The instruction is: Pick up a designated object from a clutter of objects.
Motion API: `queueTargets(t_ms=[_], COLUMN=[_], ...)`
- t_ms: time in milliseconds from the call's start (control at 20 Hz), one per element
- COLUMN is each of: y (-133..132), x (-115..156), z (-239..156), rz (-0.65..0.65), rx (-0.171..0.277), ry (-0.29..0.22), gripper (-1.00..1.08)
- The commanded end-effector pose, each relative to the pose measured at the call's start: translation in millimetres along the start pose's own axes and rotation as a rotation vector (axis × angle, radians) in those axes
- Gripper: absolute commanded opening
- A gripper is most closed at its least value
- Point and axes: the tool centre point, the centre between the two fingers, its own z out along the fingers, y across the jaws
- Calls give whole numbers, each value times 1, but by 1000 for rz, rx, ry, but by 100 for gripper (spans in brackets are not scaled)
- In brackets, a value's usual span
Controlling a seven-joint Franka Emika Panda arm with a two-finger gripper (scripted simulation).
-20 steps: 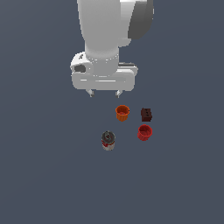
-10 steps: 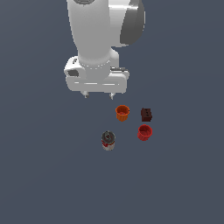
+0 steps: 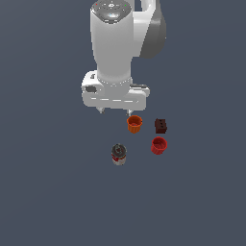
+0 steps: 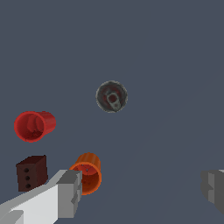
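Gripper (image 3: 115, 111) is hanging wide open above the orange cup (image 3: 134, 124), so it's needing to center over it before dropping.

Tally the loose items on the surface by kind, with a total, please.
Cups: 2, an orange cup and a red cup
Blocks: 1, a dark brown block
Cans: 1, a grey can
Total: 4

No readable text, numbers or brand marks anywhere. The small grey metal can with a red label (image 3: 119, 154), lower centre of the exterior view, has a label too blurred to read.
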Motion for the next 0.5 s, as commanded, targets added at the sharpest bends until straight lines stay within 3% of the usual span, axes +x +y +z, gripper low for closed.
queueTargets(t_ms=[0, 450], y=[-13, -81], x=[5, 21], z=[10, 64], rz=[16, 101], rx=[-3, -4], ry=[5, 34], gripper=[100, 100])
